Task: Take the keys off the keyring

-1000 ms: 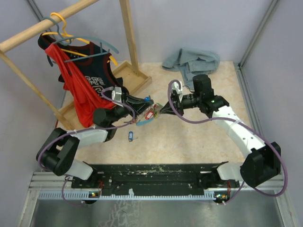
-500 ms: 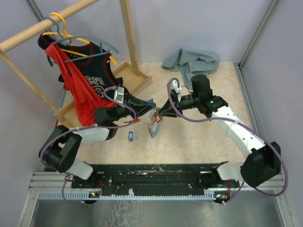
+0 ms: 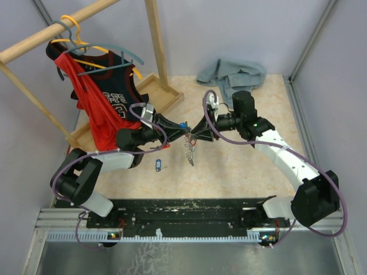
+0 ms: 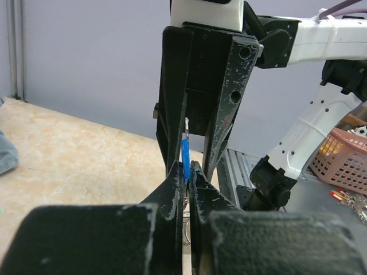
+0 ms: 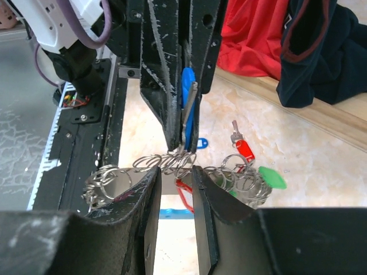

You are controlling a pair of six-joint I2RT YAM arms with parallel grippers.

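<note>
Now that the right hand (image 5: 176,171) has parted its fingers and let go, the keyring (image 3: 189,150) dangles at six o'clock beneath the left hand (image 4: 184,172), clenched on a blue key (image 4: 185,157), removal seemingly unfinished.

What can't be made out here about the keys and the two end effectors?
Top view: the keys are too small and tangled to count.
Left wrist: the left end effector hides the other keys below its blue-tagged key.
Right wrist: the right end effector covers where the keyring meets it.
</note>
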